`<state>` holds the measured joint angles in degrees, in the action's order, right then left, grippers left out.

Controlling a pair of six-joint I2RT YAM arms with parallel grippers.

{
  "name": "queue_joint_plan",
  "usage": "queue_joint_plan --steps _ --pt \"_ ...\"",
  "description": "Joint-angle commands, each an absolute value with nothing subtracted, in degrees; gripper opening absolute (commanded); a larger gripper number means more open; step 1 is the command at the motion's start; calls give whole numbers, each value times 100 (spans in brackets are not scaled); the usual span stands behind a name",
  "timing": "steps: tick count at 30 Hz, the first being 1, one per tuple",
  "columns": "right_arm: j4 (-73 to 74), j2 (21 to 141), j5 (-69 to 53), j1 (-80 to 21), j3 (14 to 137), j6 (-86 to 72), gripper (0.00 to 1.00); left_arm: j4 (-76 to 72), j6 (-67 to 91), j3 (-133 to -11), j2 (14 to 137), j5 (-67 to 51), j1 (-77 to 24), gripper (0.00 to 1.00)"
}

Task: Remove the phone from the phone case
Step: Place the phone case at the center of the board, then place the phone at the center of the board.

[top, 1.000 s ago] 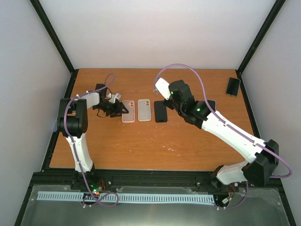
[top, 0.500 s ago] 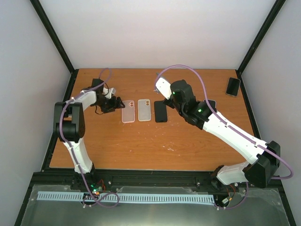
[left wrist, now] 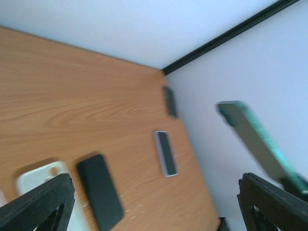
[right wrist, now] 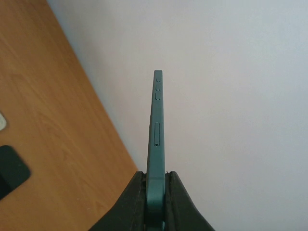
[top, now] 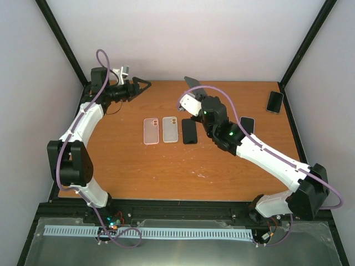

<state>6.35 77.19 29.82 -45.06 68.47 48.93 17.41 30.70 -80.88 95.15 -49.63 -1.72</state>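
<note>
The green phone (right wrist: 156, 139) stands on edge, pinched at its lower end by the right pincer (right wrist: 155, 179), lifted off the table (top: 166, 172). Below that pincer lie two clear cases (top: 151, 131) and a black phone (top: 189, 131). The left pincer (top: 142, 85) is spread wide and holds nothing.

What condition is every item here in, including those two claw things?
left gripper: open, empty, raised.
right gripper: shut on the green phone.
green phone: lifted off the table, held by one end.
left clear case: flat on the table.
right clear case: flat on the table.
black phone: flat, beside the cases.
corner phone: flat, far right corner.
</note>
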Motion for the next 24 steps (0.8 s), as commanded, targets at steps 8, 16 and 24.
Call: queue_joint_plan --steps 8,16,24 --pt "-2650 8042 4011 -5211 5932 7297 3 -738 5751 -7638 9157 -6287 -299 94" --pt "-4515 8297 4116 -5733 5294 8813 3 -1091 6097 -7404 9013 -6231 -802 93" --pt "-5514 8521 4148 -6114 4991 9699 3 -1196 6260 -7265 9022 -6112 -1047 87"
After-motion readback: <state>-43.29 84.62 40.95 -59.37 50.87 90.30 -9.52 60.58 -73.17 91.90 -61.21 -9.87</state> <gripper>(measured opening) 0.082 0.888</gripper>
